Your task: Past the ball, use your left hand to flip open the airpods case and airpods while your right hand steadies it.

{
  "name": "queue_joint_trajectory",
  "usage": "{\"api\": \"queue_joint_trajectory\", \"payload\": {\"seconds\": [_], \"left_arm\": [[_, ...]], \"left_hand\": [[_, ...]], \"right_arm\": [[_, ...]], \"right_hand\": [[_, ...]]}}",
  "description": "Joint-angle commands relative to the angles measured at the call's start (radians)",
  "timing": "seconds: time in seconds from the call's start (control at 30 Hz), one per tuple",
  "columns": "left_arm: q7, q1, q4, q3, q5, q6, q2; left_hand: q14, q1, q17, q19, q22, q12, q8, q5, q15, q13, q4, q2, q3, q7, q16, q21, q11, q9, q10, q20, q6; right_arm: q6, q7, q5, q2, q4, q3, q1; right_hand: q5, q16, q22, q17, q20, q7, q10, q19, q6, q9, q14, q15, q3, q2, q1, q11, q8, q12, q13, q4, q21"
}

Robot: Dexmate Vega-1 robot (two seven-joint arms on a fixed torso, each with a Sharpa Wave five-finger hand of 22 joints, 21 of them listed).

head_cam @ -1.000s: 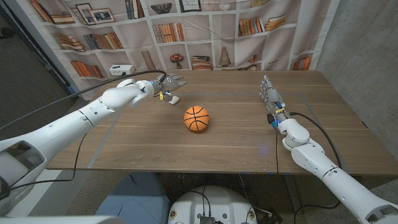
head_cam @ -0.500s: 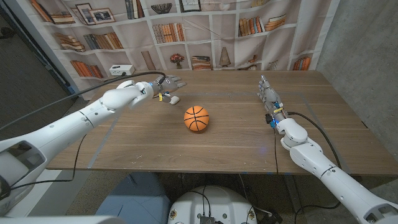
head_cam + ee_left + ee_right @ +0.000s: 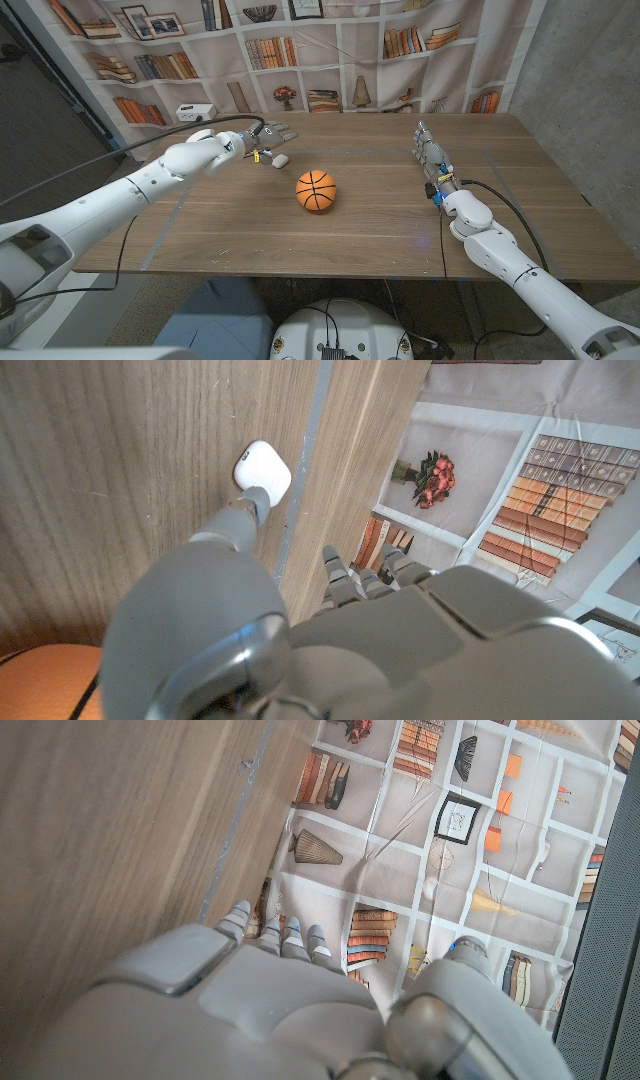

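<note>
Ball (image 3: 316, 190) sits near the middle of the table (image 3: 250, 240), closest thing to you. Your right hand (image 3: 432, 155) stands at about 2 o'clock from the ball, well apart from it, fingers straight and held close together, holding nothing. Your left hand (image 3: 262, 138) is past the ball at about 11 o'clock, fingers spread, nothing gripped. The white case (image 3: 281, 159) lies on the wood just beside that hand, lid closed. In the left wrist view one fingertip (image 3: 252, 500) reaches to the case's (image 3: 263, 469) edge; touching or just short, you cannot tell. Bookshelf backdrop (image 3: 330, 50) hangs behind the far edge.
</note>
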Motion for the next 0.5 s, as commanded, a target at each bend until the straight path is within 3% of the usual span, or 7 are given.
{"api": "queue_joint_trajectory", "payload": {"seconds": [0.03, 0.5], "left_arm": [[-0.001, -0.017, 0.023, 0.009, 0.006, -0.013, -0.003], [0.016, -0.016, 0.029, 0.01, -0.005, -0.012, 0.0]], "left_hand": [[-0.004, 0.007, 0.002, 0.005, 0.002, -0.003, -0.001, -0.002, 0.006, 0.002, -0.001, -0.008, 0.007, -0.006, -0.001, 0.006, -0.002, 0.003, -0.006, 0.004, -0.092], [-0.003, 0.01, 0.002, 0.005, 0.002, -0.005, -0.001, -0.002, 0.005, 0.002, 0.0, -0.01, 0.011, -0.007, -0.001, 0.007, -0.001, 0.003, -0.011, 0.004, -0.091]], "right_arm": [[-0.013, -0.011, 0.0, -0.004, -0.008, 0.002, -0.003], [-0.016, -0.022, 0.004, -0.001, -0.01, 0.006, -0.01]], "right_hand": [[0.007, 0.008, 0.004, 0.002, -0.001, -0.002, 0.001, 0.0, 0.005, 0.004, -0.087, -0.006, 0.0, 0.01, 0.004, -0.002, 0.003, 0.003, -0.001, -0.006, 0.006], [0.007, 0.008, 0.004, 0.001, -0.002, -0.003, 0.0, 0.0, 0.004, 0.004, -0.088, -0.006, 0.0, 0.012, 0.006, 0.0, 0.002, 0.003, -0.001, -0.007, 0.005]]}}
